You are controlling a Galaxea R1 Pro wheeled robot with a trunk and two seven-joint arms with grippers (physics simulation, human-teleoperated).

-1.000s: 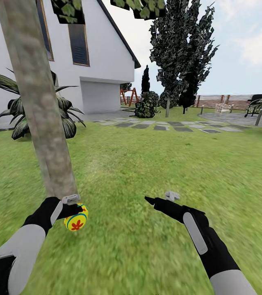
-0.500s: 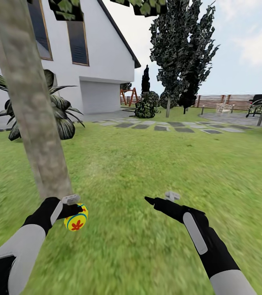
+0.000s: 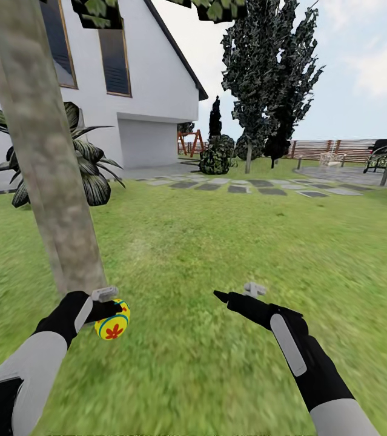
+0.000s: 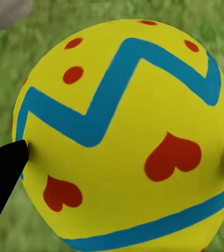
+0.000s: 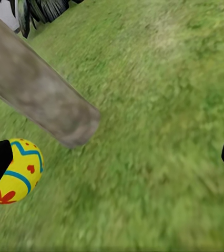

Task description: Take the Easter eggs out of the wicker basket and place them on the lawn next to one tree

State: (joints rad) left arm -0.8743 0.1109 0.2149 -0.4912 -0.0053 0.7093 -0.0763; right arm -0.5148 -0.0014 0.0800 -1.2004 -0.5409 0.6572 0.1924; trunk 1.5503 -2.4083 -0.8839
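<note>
Garden: wide bright green lawn is stretching back to a white house.
Tree: thick mottled grey-brown trunk is rising just beyond the left gripper.
Right gripper: hanging spread apart, empty.
Egg: yellow Easter egg with blue zigzags is being pinched at its sides, beside the trunk base; likely light, smooth, slippery.
Change: camera has shifted slightly; arms unchanged.

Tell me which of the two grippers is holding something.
The left gripper, beside the tree trunk's base: it clamps a yellow Easter egg. The right gripper is open and empty above the lawn.
</note>
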